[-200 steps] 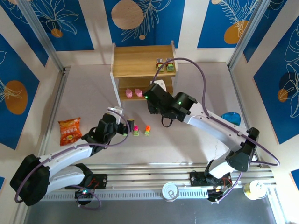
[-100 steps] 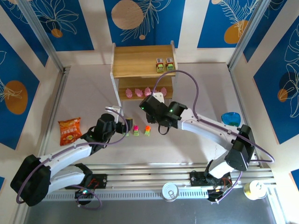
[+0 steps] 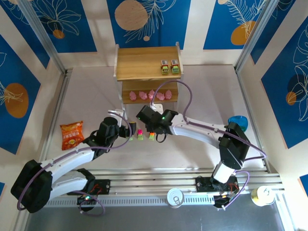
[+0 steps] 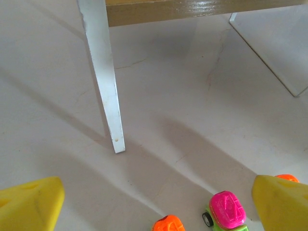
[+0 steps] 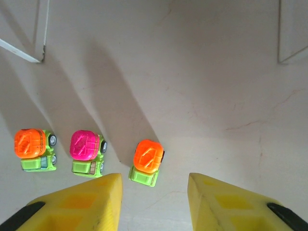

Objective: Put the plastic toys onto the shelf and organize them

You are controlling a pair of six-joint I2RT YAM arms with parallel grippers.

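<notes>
On the left of the surface [image 3: 91,86] you have the snack bag [image 3: 71,134] lying flat. To its right, your left end effector [image 4: 158,199] hangs low, its fingers spread wide with nothing between them. A white leg [image 4: 108,96] of the shelf [image 3: 139,62] stands just beyond it.

Next come three green cars in a row on the surface, near the front of the shelf: an orange-topped car [image 5: 34,149], a magenta-topped car [image 5: 87,153] and a second orange-topped car [image 5: 147,168]. Your right end effector [image 5: 154,192] sits just on the near side of that last car, fingers partly spread and gripping nothing.

On the shelf, the five pink figures [image 3: 150,95] line the lower board. Two more cars [image 3: 164,67] stand side by side at the right of the top board. The blue bowl [image 3: 238,121] rests at the far right.
</notes>
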